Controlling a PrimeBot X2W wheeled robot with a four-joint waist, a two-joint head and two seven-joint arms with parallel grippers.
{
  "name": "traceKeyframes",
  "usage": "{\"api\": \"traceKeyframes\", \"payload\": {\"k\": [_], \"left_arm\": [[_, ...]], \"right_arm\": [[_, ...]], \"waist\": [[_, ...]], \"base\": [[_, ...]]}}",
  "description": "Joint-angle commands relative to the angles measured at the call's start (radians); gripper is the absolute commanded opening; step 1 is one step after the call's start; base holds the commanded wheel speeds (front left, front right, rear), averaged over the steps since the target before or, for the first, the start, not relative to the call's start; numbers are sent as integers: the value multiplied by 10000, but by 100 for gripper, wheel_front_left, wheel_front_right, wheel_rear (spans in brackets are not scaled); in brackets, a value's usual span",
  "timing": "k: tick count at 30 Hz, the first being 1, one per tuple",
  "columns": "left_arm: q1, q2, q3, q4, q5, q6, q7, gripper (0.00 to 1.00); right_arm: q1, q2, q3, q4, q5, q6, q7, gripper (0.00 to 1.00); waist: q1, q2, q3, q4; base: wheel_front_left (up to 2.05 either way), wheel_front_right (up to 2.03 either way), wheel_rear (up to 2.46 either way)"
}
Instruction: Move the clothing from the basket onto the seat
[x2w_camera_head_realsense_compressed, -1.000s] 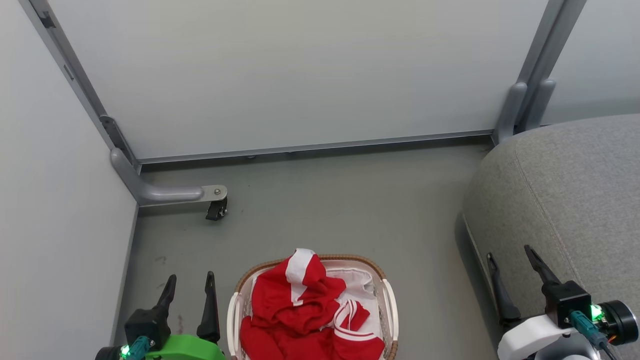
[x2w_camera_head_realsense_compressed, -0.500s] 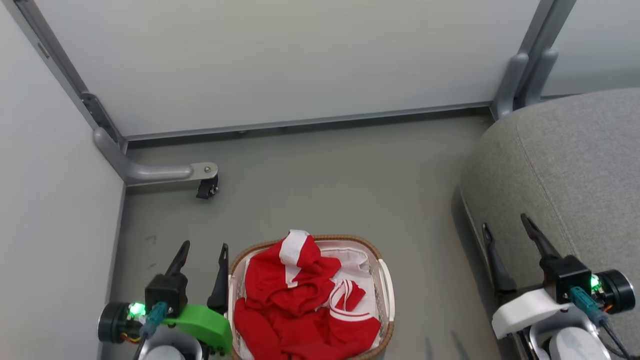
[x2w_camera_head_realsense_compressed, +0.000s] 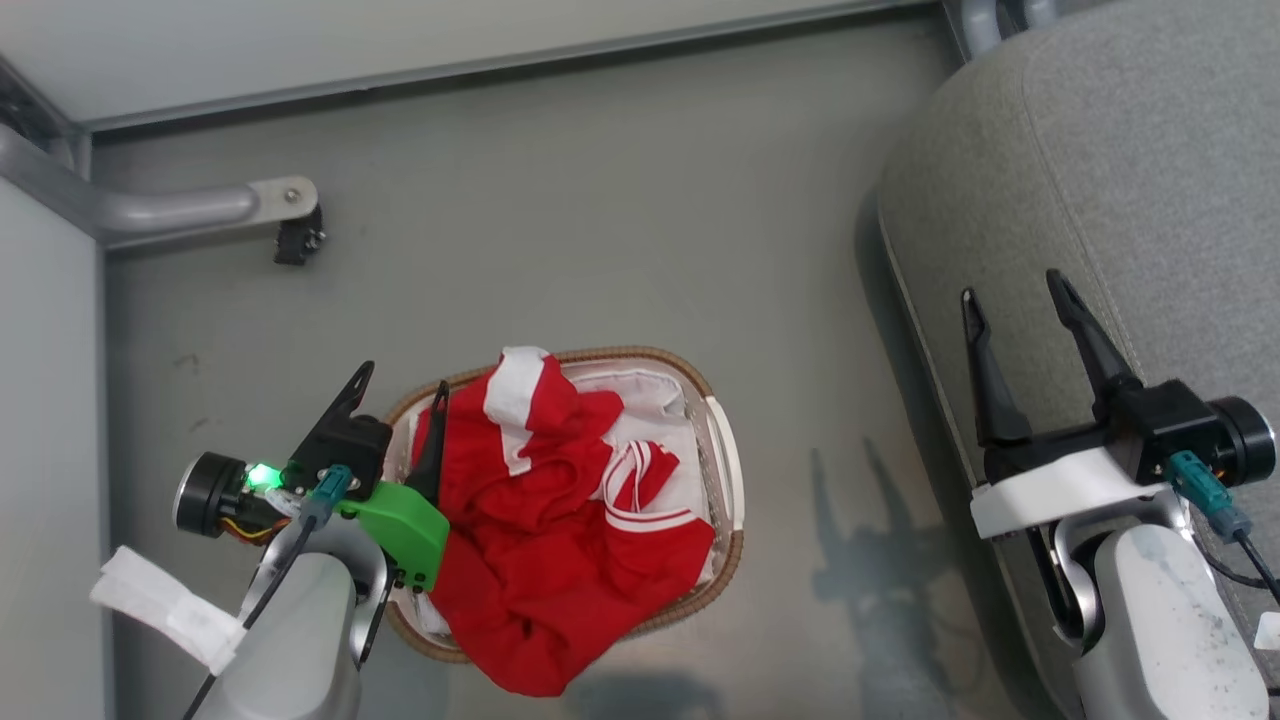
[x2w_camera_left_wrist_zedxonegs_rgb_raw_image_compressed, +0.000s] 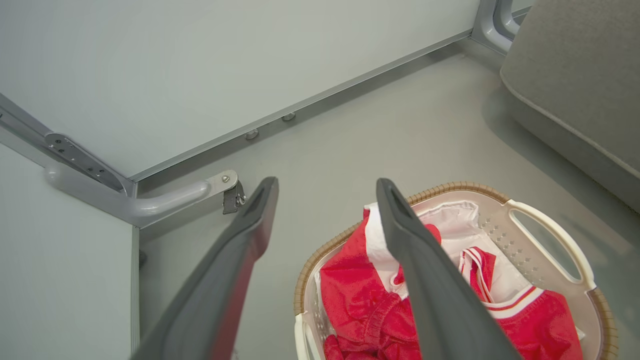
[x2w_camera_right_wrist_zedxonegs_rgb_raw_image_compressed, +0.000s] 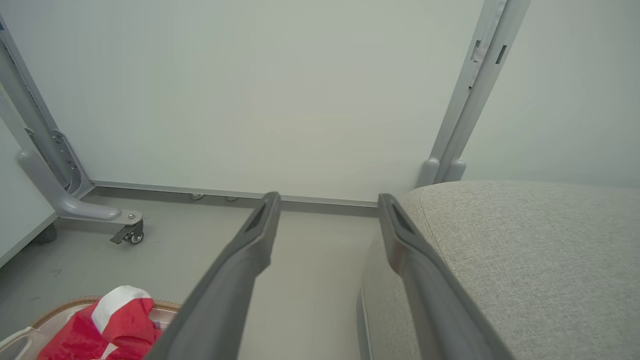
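Left gripper (x2w_camera_head_realsense_compressed: 405, 376) wide, empty, over basket (x2w_camera_head_realsense_compressed: 650, 355) rim: closing here may pinch rim and edge of red clothing (x2w_camera_head_realsense_compressed: 560, 500). Right gripper (x2w_camera_head_realsense_compressed: 1011, 284) wide, empty, over seat (x2w_camera_head_realsense_compressed: 1130, 180) edge.

The clothing (x2w_camera_head_realsense_compressed: 540, 560) is soft cloth, the basket (x2w_camera_head_realsense_compressed: 729, 470) plastic, the seat (x2w_camera_head_realsense_compressed: 1130, 180) coarse-woven.

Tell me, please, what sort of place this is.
Probably a mock-up home corner in a lab or test cell: pale partition panels on a wheeled metal frame, a bare grey floor, a grey seat and a basket of clothing.
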Motion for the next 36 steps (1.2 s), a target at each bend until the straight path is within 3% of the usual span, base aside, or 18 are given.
{"api": "traceKeyframes", "payload": {"k": [1, 10, 20, 36], "left_arm": [[-369, 94, -143, 231, 95, -21, -5, 100], [-1765, 4, -1614, 2753, 40, -88, 27, 100], [-3038, 281, -3284, 4202, -695, -82, 234, 100], [-4078, 729, -3677, 5584, -975, 122, 770, 100]], "right_arm": [[-263, -26, 3, -59, 87, -10, -49, 100], [-1039, -21, 236, -182, 527, -10, -49, 100], [-1605, -23, 412, -351, 921, -10, -49, 100], [-1920, -26, 793, -384, 1269, -8, -49, 100]], "waist": [[-1, 0, 1743, -1068], [-1, 0, 3222, -1688], [-1, 0, 4241, -2065], [-1, 0, 4851, -2206]], "base": [[0, 0, 0], [0, 0, 0], [0, 0, 0], [0, 0, 0]]}}
